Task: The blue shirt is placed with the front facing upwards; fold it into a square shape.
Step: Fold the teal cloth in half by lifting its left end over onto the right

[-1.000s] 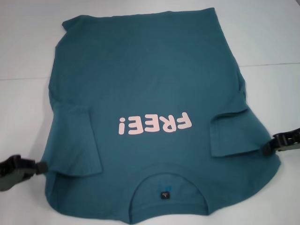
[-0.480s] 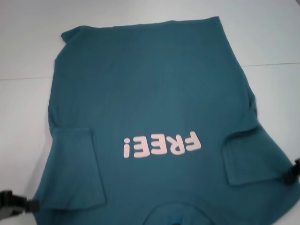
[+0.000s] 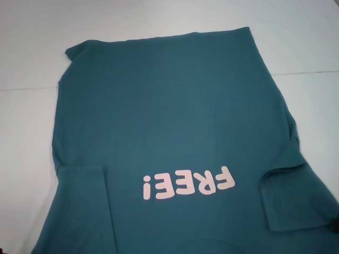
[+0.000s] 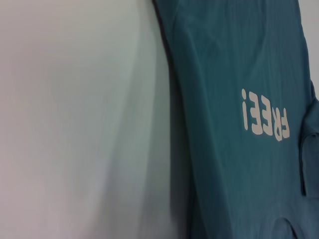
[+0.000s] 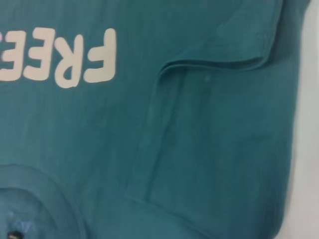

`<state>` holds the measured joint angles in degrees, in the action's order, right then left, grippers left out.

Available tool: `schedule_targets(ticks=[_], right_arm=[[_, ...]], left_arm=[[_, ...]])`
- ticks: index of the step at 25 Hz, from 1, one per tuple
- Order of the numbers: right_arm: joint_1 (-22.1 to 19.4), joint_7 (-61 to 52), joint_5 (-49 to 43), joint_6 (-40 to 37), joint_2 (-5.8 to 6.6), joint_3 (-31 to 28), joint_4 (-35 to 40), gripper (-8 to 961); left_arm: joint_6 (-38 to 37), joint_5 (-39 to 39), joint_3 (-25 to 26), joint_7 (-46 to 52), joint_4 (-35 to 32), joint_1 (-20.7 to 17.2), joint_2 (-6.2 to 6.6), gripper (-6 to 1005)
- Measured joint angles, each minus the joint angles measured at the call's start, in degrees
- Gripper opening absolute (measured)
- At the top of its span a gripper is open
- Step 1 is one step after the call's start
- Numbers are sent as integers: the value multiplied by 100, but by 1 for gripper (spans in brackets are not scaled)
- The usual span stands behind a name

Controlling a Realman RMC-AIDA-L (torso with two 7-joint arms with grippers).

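Observation:
The blue shirt point(image 3: 169, 121) lies front up on the white table point(image 3: 26, 116), its hem far from me and its collar end running off the near edge of the head view. Pink "FREE!" lettering point(image 3: 188, 185) reads upside down to me. Both sleeves are folded inward over the body, one on the left point(image 3: 79, 206) and one on the right point(image 3: 291, 196). A dark sliver of my right gripper point(image 3: 335, 225) shows at the shirt's near right edge. My left gripper is out of view. The right wrist view shows the shirt point(image 5: 209, 149) close up, with the ribbed collar point(image 5: 35, 199).
Bare white table surface point(image 4: 75, 124) lies beside the shirt point(image 4: 234, 74) on its left side. More table shows beyond the hem and to the right in the head view. A faint seam line crosses the table point(image 3: 307, 72) at the far right.
The shirt has slid toward me: lettering and sleeves moved down the head view, and the collar left the frame. Both grippers, earlier at the shoulder edges, dropped almost wholly out of view.

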<state>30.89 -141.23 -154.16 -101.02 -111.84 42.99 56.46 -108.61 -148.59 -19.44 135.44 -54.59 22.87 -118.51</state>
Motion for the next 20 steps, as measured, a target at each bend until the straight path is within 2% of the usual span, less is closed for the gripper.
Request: schedule_targets(ticks=[5, 9, 15, 20], right_arm=[[35, 132, 186, 1, -72, -149, -16, 61], [112, 175, 650, 151, -56, -436, -81, 61], [289, 50, 1055, 945, -5, -861, -345, 61], [519, -127, 1091, 1732, 2, -927, -585, 60]], left_arm=[[76, 137, 59, 9, 106, 200, 43, 33], [337, 289, 65, 130, 417, 602, 132, 33], [1262, 346, 71, 540, 1149, 1317, 335, 35], [1899, 354, 39, 837, 1356, 1777, 445, 36]])
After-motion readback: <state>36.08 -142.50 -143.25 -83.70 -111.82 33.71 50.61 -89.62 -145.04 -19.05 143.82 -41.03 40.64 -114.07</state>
